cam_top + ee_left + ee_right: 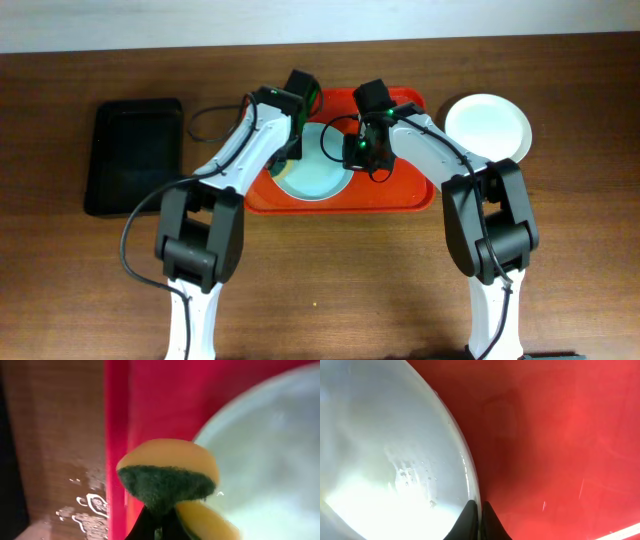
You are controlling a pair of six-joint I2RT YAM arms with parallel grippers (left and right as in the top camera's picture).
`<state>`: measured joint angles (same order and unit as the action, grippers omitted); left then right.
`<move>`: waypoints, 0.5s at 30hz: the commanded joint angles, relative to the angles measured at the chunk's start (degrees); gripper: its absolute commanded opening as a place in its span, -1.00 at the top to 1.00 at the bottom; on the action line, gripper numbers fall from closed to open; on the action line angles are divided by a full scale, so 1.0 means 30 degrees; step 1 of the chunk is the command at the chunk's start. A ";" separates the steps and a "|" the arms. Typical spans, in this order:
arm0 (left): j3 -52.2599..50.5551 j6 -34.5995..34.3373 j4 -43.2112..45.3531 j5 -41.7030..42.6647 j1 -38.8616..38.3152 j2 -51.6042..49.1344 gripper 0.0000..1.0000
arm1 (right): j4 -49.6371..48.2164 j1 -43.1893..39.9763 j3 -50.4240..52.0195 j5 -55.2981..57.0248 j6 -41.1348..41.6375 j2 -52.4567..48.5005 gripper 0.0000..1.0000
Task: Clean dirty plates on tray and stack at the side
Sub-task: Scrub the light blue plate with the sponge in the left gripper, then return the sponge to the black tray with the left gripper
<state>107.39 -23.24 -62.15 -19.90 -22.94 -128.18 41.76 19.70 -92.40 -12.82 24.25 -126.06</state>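
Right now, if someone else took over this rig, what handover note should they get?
Left gripper: shut on a yellow-green sponge, at the edge of the pale plate on the red tray.
Right gripper: shut on that plate's rim, apparently steadying it.
White plate: on the table right of the tray, looks clean.
Done: seemingly one plate set aside.
Left: put the sponge down, then stack the tray plate on the white one. Only two plates visible.

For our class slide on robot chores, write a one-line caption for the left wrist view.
Left claw pinches a yellow-and-green sponge near the red tray rim, beside a pale plate.
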 commanded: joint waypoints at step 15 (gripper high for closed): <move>0.2004 -0.1005 -0.0656 0.4838 1.2866 -0.1355 1.00 | 0.0226 0.0066 0.0627 0.0984 -0.0495 -0.0270 0.92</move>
<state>112.90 -26.22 -64.75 -7.84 15.31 -127.79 41.74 19.70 -92.38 -12.78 23.75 -126.06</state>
